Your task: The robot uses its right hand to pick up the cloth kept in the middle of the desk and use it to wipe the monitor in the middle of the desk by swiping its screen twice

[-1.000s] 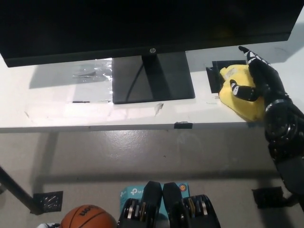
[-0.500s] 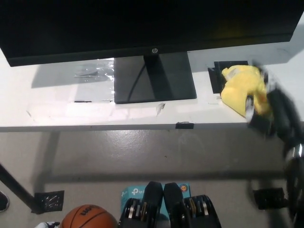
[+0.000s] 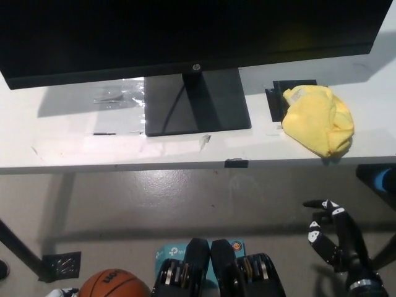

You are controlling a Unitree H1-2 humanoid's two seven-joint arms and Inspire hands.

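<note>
Yellow cloth (image 3: 319,119) is being left crumpled on the counter (image 3: 74,139) right of the monitor (image 3: 185,37), while the right hand (image 3: 337,241), fingers spread and empty, is being held low, well apart.

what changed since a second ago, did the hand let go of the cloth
Yes. The right hand, which lay on the cloth a second ago, has let go and dropped below the desk edge, toward the bottom right, fingers apart and empty. The cloth stayed on the desk, right of the monitor stand, slightly reshaped. Monitor and desk are as before. The left hand is out of view.
</note>
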